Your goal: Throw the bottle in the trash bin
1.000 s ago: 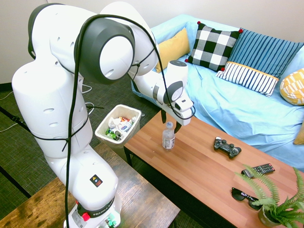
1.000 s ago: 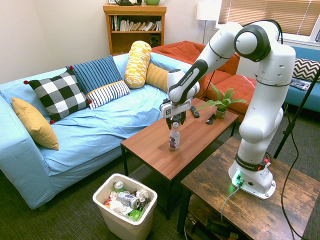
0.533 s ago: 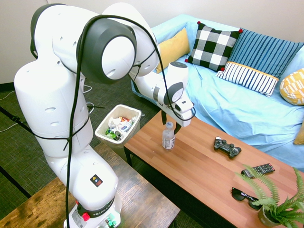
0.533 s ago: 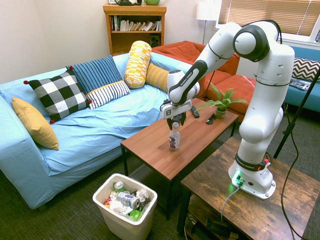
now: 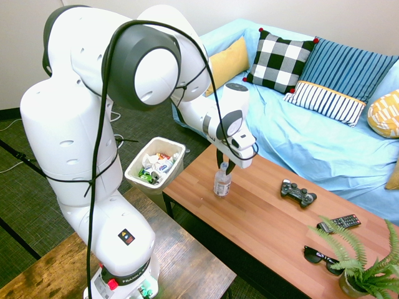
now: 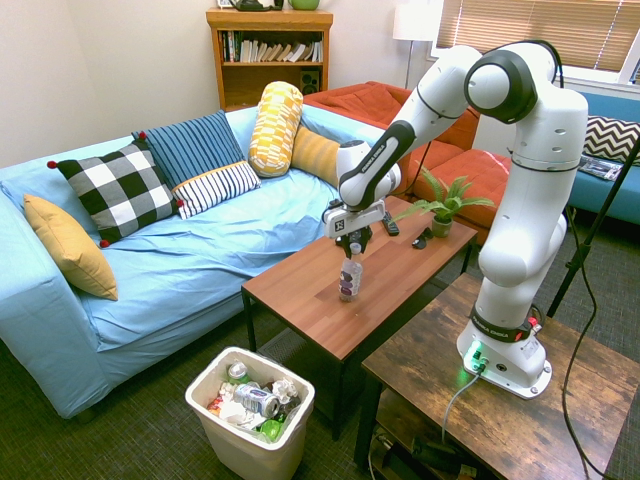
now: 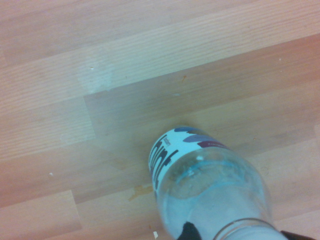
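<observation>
One bottle (image 5: 221,182) is seen upright on the wooden counter (image 5: 262,218), near the counter's end closest to the trash bin (image 5: 156,163). The gripper (image 5: 224,166) is pointed straight down over the bottle, with the fingers drawn in at the cap and neck; whether a firm hold is made cannot be told. The bin is placed on the floor just beside the counter and is filled with rubbish. Further along the counter from the bottle, a game controller (image 5: 297,192), a remote (image 5: 338,222), sunglasses (image 5: 319,256) and a potted fern (image 5: 365,265) are noted. In the wrist view, the bottle's printed label band (image 7: 176,147) is seen against the counter's wood grain.
</observation>
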